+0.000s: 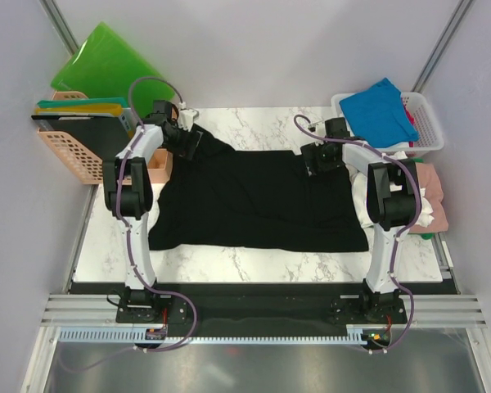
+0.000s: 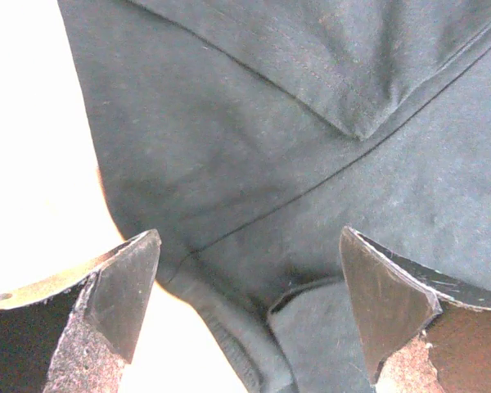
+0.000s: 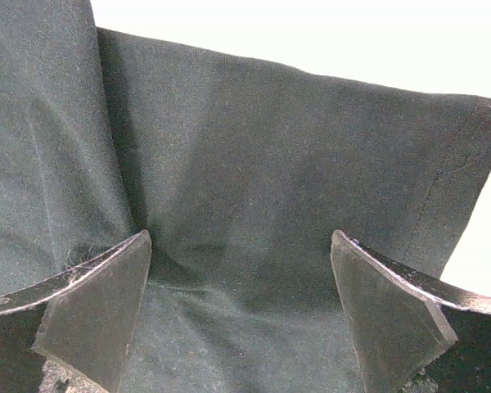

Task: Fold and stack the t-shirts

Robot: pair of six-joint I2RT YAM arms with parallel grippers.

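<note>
A large black t-shirt (image 1: 262, 201) lies spread across the marble table (image 1: 254, 264). My left gripper (image 1: 184, 141) hovers over its far left corner, open. In the left wrist view the black cloth (image 2: 270, 147) with a ribbed hem and a folded flap lies below the open left gripper (image 2: 250, 270), nothing between the fingers. My right gripper (image 1: 323, 155) stands over the shirt's far right edge, also open. The right wrist view shows creased black cloth (image 3: 270, 164) under the open right gripper (image 3: 241, 270). A bright blue t-shirt (image 1: 380, 110) rests on the white basket.
A white basket (image 1: 430, 123) stands at the back right. Pink (image 1: 432, 184) and white (image 1: 425, 211) cloth lie beside the right arm. Green plastic boards (image 1: 106, 61) lean at the back left above an orange basket (image 1: 65, 151).
</note>
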